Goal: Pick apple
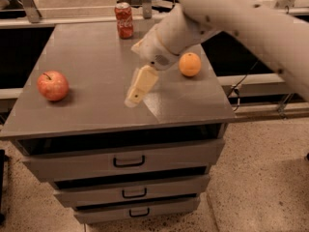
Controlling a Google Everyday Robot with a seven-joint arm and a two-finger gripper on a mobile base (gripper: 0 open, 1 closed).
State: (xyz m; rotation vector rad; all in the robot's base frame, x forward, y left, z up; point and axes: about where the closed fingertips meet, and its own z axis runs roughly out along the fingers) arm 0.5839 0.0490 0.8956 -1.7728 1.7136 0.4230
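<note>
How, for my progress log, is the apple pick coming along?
Nothing done yet: the apple sits untouched near the left edge of the cabinet top. In hand: the gripper hangs above the middle, apart from the apple. Left: reach, grasp, lift.

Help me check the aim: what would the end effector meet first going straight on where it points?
Probably bare tabletop just beyond the end effector; the apple lies well off that line.
</note>
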